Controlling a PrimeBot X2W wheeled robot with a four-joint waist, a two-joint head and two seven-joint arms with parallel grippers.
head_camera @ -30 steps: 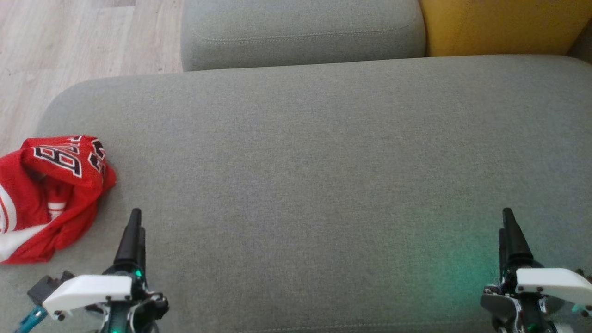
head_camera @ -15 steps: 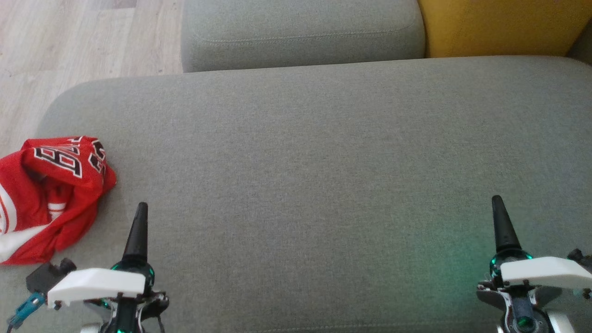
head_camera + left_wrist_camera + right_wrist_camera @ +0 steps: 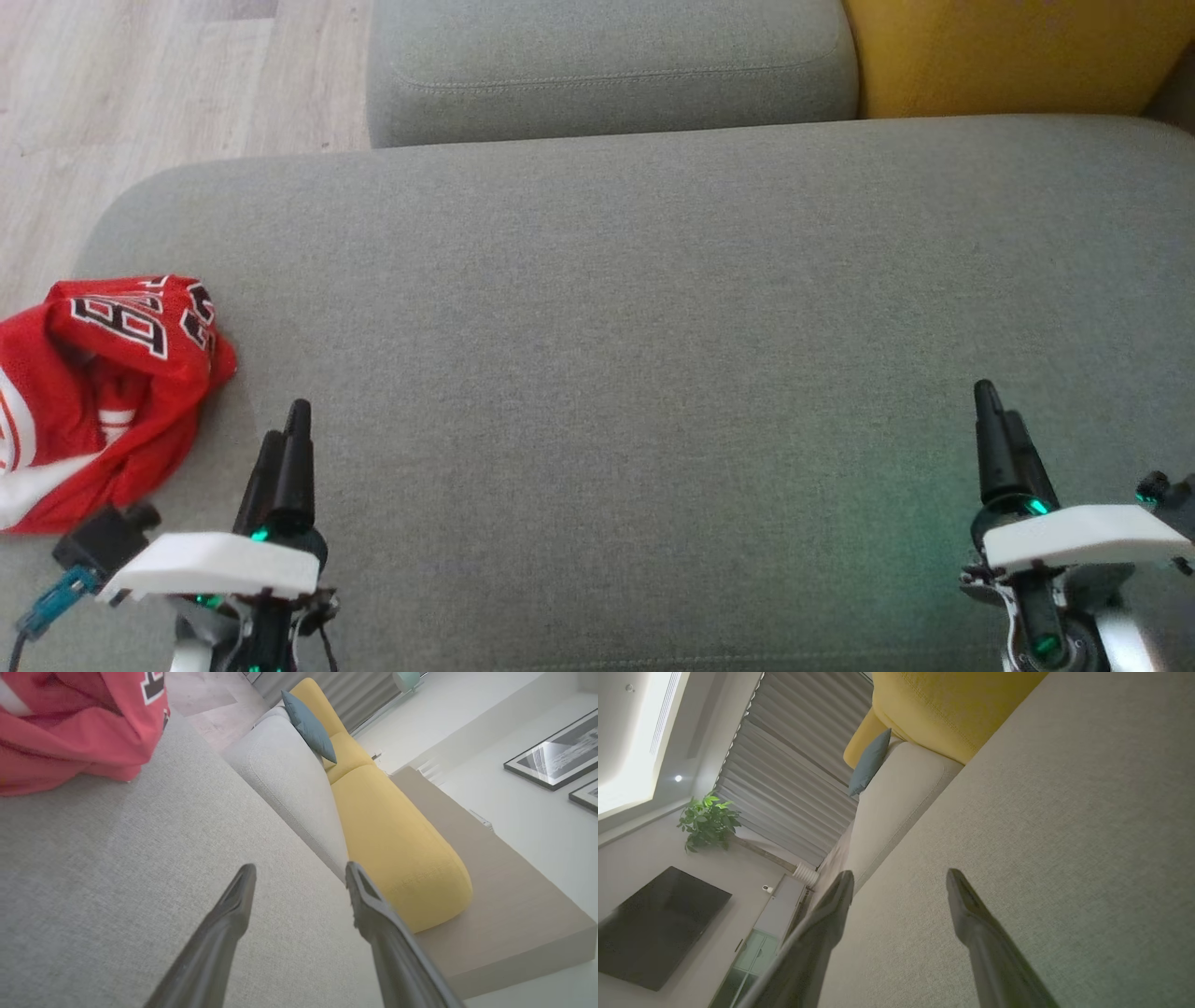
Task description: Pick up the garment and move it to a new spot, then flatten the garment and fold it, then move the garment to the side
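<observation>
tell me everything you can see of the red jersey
The red jersey is a crumpled heap of thin, sporty-looking fabric, with white stripes and black, white-edged lettering on its upper fold. It lies bunched at the left end of the grey seat cushion, partly cut off by the head view's edge. The cushion is all that can be seen touching it; the left gripper is apart from it, open.

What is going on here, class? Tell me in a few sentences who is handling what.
A two-armed robot faces a grey sofa seat. A red jersey lies crumpled at the seat's left end. Both grippers are open and hold nothing. The left gripper is the nearer one, just beside the jersey but not touching it; the right gripper is far over on the other side. The jersey has not yet been picked up.
</observation>
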